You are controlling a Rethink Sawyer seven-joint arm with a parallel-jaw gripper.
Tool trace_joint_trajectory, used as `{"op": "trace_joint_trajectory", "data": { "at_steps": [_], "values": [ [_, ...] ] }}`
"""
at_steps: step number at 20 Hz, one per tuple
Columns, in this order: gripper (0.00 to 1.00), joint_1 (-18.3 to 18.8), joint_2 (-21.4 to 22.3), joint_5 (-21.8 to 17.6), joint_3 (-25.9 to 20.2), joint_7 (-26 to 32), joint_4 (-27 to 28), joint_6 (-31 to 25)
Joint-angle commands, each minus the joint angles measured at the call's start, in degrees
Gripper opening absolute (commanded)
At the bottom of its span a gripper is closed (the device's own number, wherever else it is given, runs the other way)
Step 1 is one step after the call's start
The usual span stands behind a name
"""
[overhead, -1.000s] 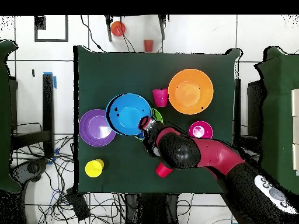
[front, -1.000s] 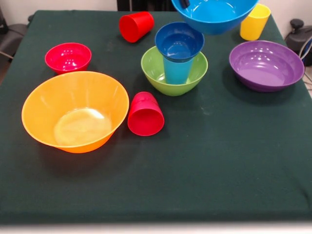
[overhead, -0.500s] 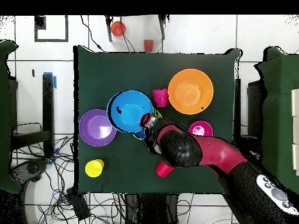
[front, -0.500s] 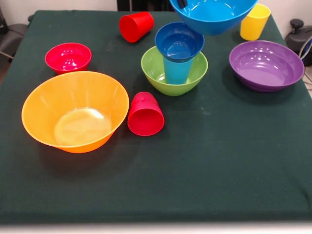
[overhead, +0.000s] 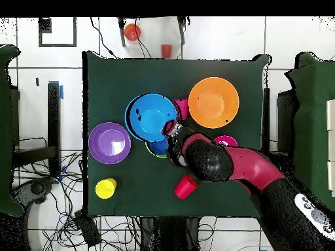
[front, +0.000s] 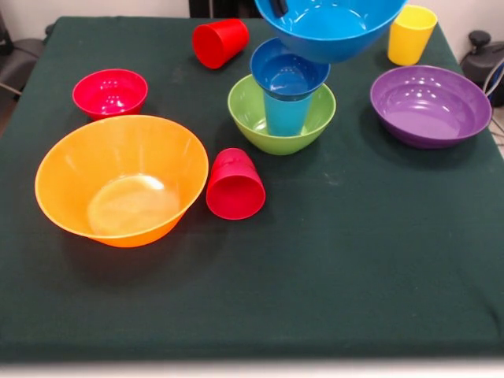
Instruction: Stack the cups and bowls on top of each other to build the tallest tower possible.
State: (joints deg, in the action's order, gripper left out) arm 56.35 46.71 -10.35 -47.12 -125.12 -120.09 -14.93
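Hand [front: 277, 6] barely in frame, dark tip pinching the rim of the medium blue bowl [front: 331, 27], bowl lifted off the surface [front: 354, 236]. Just below the hand: small dark blue bowl [front: 289, 69] seated on light blue cup [front: 285, 112], standing inside green bowl [front: 281, 114]. Beside the hand, a red cup [front: 220, 42] on its side; yellow cup [front: 410, 35] upright beyond the held bowl.
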Motion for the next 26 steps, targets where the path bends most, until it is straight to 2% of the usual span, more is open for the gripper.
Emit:
{"op": "trace_joint_trajectory", "data": {
  "at_steps": [1,6,15,23,25,26],
  "values": [
    [0.0,-1.4,0.8,-2.3,-0.8,5.6,4.3,-9.2],
    [0.0,-1.5,0.4,-2.6,-0.1,5.4,6.4,-10.8],
    [0.0,-2.1,-0.4,-3.5,0.2,4.9,7.4,-10.3],
    [0.0,-4.5,0.3,-3.9,0.5,4.8,8.6,-11.0],
    [0.0,-5.5,-0.4,-3.7,1.6,4.5,10.7,-11.9],
    [0.0,-6.8,-2.0,-3.9,2.9,4.8,14.0,-13.1]
  ]
}}
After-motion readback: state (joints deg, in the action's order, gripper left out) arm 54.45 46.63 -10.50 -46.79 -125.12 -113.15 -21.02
